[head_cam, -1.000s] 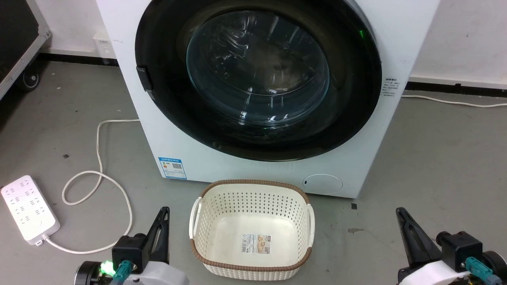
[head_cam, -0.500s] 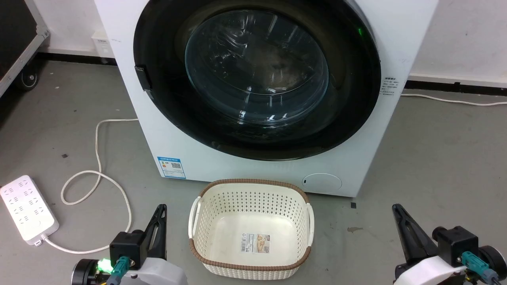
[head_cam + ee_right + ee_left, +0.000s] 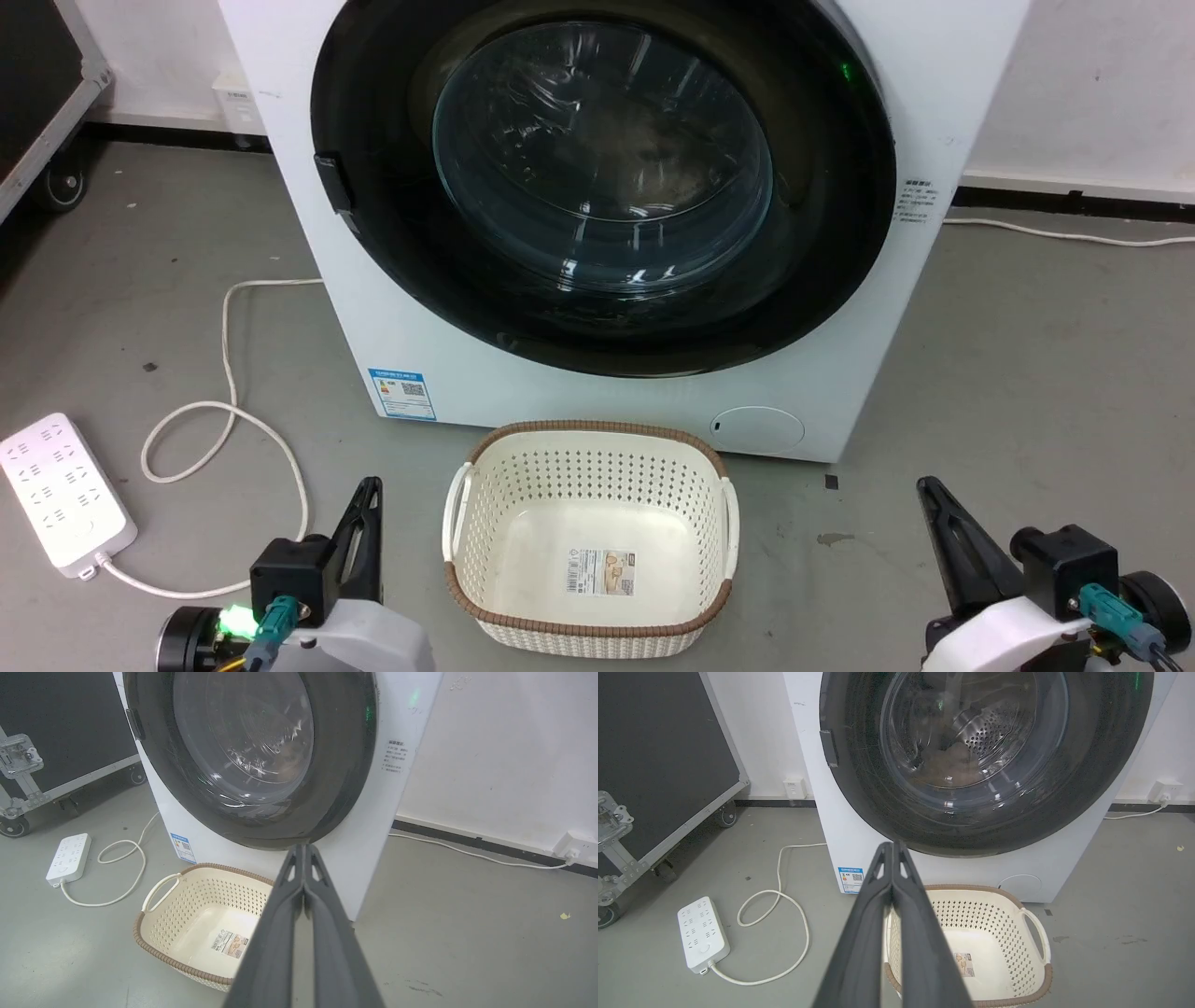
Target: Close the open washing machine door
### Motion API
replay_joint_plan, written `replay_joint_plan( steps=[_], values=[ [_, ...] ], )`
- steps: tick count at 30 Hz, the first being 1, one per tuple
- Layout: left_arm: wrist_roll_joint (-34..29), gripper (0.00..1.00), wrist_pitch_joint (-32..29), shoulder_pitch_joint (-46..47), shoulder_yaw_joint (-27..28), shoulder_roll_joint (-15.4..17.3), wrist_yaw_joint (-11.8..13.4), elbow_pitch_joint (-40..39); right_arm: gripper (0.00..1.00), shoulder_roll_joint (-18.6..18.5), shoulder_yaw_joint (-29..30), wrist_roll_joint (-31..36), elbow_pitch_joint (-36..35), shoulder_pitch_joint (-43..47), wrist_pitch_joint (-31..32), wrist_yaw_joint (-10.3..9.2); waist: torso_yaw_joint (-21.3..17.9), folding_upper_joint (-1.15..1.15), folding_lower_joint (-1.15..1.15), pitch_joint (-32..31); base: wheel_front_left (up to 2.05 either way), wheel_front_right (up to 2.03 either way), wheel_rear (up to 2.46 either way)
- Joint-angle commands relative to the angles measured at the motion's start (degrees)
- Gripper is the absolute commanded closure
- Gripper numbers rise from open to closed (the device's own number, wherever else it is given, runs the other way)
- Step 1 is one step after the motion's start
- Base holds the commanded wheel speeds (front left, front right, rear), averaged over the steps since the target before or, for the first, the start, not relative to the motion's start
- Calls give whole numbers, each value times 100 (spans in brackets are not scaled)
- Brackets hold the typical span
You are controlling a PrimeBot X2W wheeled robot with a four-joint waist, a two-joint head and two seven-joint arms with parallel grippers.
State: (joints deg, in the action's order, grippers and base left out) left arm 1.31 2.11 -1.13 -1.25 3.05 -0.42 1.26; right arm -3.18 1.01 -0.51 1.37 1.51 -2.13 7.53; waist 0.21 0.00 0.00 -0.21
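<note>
Low, left hand (image 3: 370,487), right hand (image 3: 924,485): both pinched.

The large round black-rimmed washing machine door (image 3: 602,177) is cut off at 12 o'clock in the head view; the blue-and-white sticker (image 3: 401,394) at its 7 o'clock is too small to read.

Grey floor (image 3: 1027,355) meets a white wall (image 3: 1102,84) with black skirting (image 3: 1074,201).

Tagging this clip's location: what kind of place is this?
Probably a lab or test room, not a home: a washing machine on grey floor, a wheeled black flight case, a power strip.
</note>
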Motion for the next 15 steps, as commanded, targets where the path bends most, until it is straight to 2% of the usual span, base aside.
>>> replay_joint_plan(
  steps=[1, 15],
  values=[
    [-58, 100, -25, 78, 23, -4, 29, -33, 100, 26, -24, 25, -51, -97, 26, -4, -2, 0, 0, 2, 0, 0, 0],
    [-122, 100, -189, 109, 112, -16, 41, -115, 100, 30, -91, 48, -127, -144, 190, -4, -19, 0, 0, 19, 0, 0, 0]
  ],
)
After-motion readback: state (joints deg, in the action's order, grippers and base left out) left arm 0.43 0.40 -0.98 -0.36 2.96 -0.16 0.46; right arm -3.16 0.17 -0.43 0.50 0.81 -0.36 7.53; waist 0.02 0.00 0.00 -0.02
